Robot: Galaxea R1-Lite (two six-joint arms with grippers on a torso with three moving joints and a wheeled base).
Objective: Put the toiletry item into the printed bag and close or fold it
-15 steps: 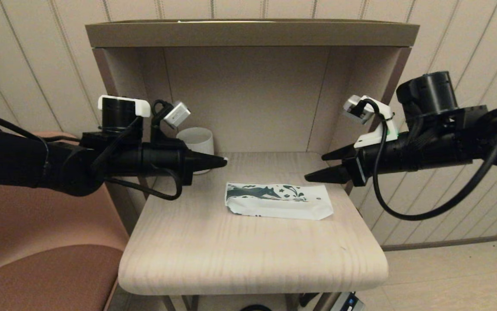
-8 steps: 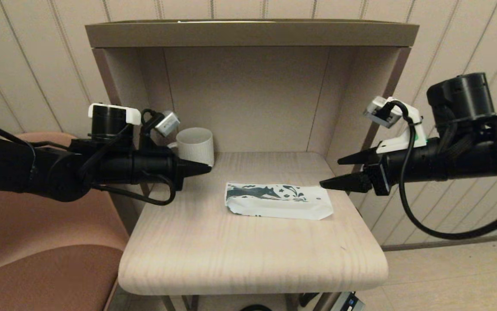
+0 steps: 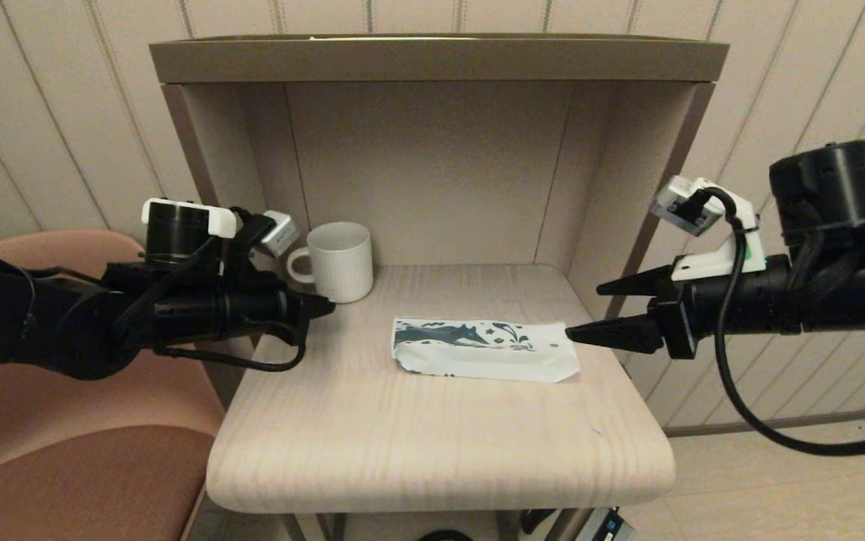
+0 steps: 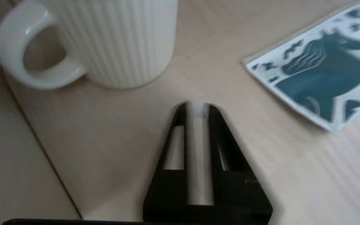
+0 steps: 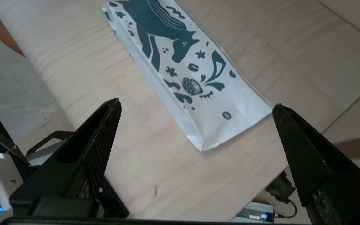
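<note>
The printed bag (image 3: 485,349) lies flat on the pale wooden shelf top (image 3: 417,451), horse print up, its right end squared off. It also shows in the left wrist view (image 4: 320,75) and the right wrist view (image 5: 183,62). The toiletry item is between my left gripper's fingertips. My left gripper (image 3: 327,306) hovers at the shelf's left edge beside the mug, well left of the bag. Its fingers (image 4: 220,140) stand a narrow slit apart with the small whitish item between their tips. My right gripper (image 3: 584,311) hangs wide open and empty just off the bag's right end (image 5: 196,104).
A white ribbed mug (image 3: 340,259) stands at the back left, close to my left gripper (image 4: 197,107). The alcove's side walls (image 3: 612,188) and top board (image 3: 440,60) box in the back. A brown chair (image 3: 64,451) sits to the left.
Both arms have drawn back outward, the left to the left and the right to the right, away from the bag. The left fingers have parted slightly. The bag has not moved.
</note>
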